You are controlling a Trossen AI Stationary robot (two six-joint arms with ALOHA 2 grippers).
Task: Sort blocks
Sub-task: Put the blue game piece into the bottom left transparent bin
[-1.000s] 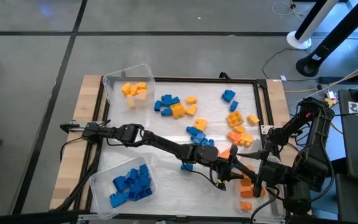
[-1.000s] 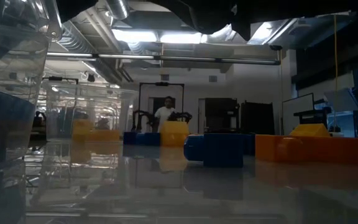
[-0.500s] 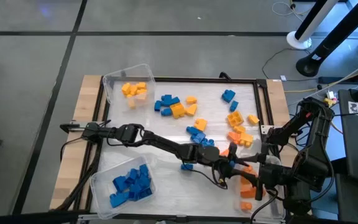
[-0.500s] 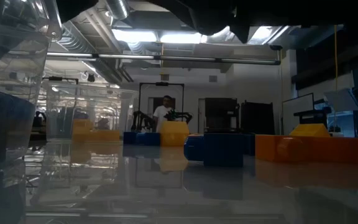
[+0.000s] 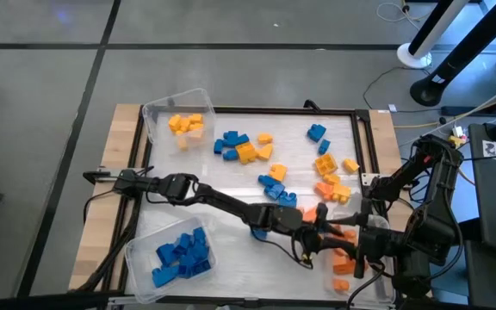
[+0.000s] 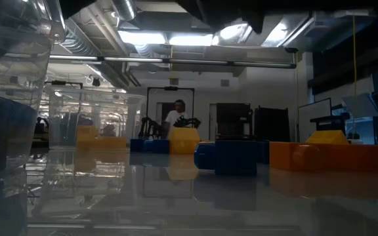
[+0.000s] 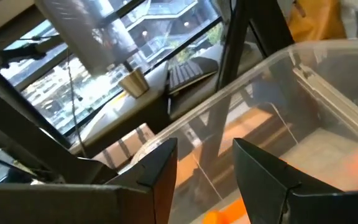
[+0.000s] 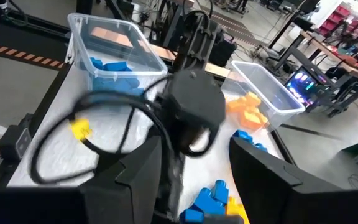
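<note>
Blue, orange, yellow blocks [image 5: 246, 151] scattered.

Glossy plastic blocks [image 5: 244, 151]. Clear, shiny plastic bins [image 5: 177, 106]. Smooth, reflective white bench [image 5: 231, 185] with bare wood edges.

Wooden table [image 5: 102, 207] with a white, black-framed work surface. Lying on it: loose blocks [image 5: 246, 148] in blue, orange and yellow, scattered across the far middle and toward the right side. Also resting there, a clear bin [image 5: 176, 116] at the far left corner (yellow-orange bricks inside) and a second clear bin [image 5: 172, 252] at the near left, filled with blue ones. More orange bricks [image 5: 341, 263] at the near right.
</note>
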